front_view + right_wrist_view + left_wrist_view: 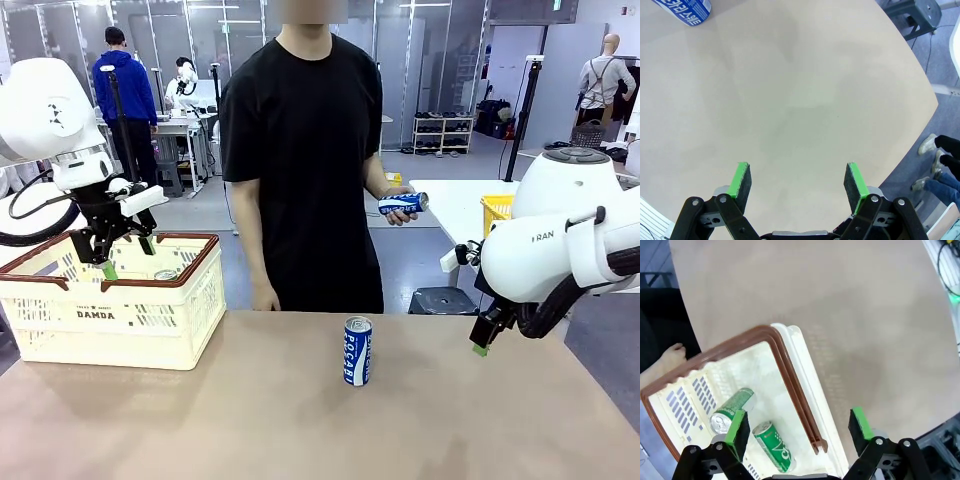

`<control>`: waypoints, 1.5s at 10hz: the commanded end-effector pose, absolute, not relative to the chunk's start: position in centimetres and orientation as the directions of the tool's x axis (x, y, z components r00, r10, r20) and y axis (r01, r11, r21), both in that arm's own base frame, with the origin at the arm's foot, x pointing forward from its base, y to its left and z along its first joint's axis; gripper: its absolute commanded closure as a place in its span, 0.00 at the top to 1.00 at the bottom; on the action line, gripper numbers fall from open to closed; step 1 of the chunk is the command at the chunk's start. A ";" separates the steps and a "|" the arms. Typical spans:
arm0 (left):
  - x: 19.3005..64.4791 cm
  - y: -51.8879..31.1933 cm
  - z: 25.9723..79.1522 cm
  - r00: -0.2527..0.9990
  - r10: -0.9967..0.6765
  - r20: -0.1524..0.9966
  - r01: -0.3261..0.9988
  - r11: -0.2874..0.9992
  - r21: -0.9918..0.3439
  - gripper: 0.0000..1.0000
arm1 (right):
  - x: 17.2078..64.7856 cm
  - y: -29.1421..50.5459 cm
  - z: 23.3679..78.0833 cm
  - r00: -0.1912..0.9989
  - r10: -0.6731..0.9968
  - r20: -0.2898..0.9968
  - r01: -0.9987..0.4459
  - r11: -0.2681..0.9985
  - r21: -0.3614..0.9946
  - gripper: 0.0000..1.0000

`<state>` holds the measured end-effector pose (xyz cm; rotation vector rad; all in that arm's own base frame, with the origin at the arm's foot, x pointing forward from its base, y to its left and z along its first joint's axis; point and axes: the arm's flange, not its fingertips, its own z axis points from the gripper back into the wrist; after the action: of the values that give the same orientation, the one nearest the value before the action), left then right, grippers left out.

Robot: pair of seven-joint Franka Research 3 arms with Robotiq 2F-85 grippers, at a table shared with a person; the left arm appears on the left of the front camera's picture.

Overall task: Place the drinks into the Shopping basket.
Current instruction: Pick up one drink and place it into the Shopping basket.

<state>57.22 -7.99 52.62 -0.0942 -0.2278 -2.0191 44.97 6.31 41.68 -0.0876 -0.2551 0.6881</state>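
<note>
Drinks: green cans (732, 410) lie in Shopping basket (110, 312) | blue can (357, 351) stands on table (250, 425) | person's hand (393, 215) holds second blue can (405, 203) | left claw (128, 257) over basket, wide, empty | right claw (797, 182) wide, empty

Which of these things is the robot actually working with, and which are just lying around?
Part of the job:
- cream basket
- green can and second green can inside it
- upright blue can
- hand-held blue can

Just lying about:
- yellow basket
- dark stool
</note>
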 end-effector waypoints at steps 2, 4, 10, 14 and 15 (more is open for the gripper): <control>52.6 -11.7 53.4 -0.450 -0.869 0.206 0.889 -0.417 0.188 1.00 | 44.9 6.3 41.7 0.743 0.637 0.204 -0.616 0.771 -0.163 0.93; 49.2 -14.6 52.7 -0.475 -0.856 0.201 0.877 -0.444 0.182 1.00 | 44.9 6.3 41.7 0.743 0.637 0.204 -0.616 0.771 -0.163 0.93; 46.1 -16.7 46.1 -0.481 -0.864 0.151 0.876 -0.482 0.030 1.00 | 44.9 6.3 41.7 0.743 0.637 0.204 -0.616 0.771 -0.163 0.93; 48.7 -20.7 46.5 -0.506 -0.840 0.197 0.861 -0.477 0.177 1.00 | 44.9 6.3 41.7 0.743 0.637 0.204 -0.616 0.771 -0.163 0.93; 49.2 -22.1 46.9 -0.511 -0.837 0.194 0.858 -0.483 0.176 1.00 | 44.9 6.3 41.7 0.743 0.637 0.204 -0.616 0.771 -0.163 0.93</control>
<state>48.41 -20.67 46.69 -0.0920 -0.2857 -2.0945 44.97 6.32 41.69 -0.0876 -0.2552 0.6882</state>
